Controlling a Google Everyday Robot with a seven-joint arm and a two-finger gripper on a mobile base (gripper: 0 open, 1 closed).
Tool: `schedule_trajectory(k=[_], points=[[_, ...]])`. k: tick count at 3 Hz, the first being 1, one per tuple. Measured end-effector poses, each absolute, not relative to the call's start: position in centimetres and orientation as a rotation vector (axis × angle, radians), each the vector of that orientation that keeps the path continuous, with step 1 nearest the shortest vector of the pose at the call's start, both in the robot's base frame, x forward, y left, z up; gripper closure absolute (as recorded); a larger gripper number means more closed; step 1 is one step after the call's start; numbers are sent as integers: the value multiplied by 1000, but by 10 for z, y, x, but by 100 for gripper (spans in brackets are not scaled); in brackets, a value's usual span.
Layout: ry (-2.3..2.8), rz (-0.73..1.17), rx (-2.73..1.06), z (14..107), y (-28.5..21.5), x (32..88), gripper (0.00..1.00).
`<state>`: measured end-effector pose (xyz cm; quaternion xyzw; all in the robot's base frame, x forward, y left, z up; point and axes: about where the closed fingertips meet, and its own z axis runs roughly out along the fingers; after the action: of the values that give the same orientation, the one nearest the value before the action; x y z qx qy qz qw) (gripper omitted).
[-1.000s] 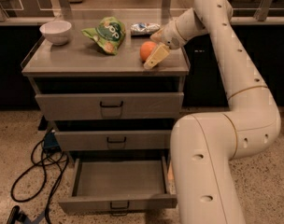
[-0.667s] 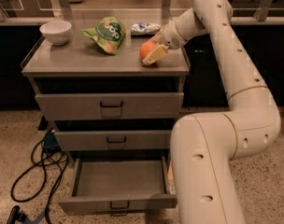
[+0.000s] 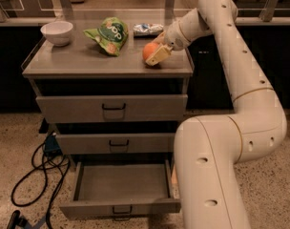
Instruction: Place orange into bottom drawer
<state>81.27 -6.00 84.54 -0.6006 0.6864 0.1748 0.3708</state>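
The bottom drawer (image 3: 121, 182) stands open below the counter (image 3: 78, 61), where the claw (image 3: 156, 55) sits against the orange (image 3: 149, 50) near the right edge; whether it grips, I cannot tell. Probably light, firm, smooth and apt to roll, the fruit wants holding across its middle.

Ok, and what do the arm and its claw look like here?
The arm is glossy cream-white, built of thick rounded tubular segments, with thin tan seam rings at the joints and small dark round holes on the lower segment. No cables or lettering show on it. The claw, at the right end of the cabinet top by the orange, is pale tan.
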Motion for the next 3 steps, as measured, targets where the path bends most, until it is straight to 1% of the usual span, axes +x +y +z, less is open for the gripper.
schedule_trajectory(k=[1,2,3], points=[[1732,415,-1566,869,-68,802,100],[1734,345,-1651,903,-84,774,100],[1757,273,-1665,944,-111,735,100]])
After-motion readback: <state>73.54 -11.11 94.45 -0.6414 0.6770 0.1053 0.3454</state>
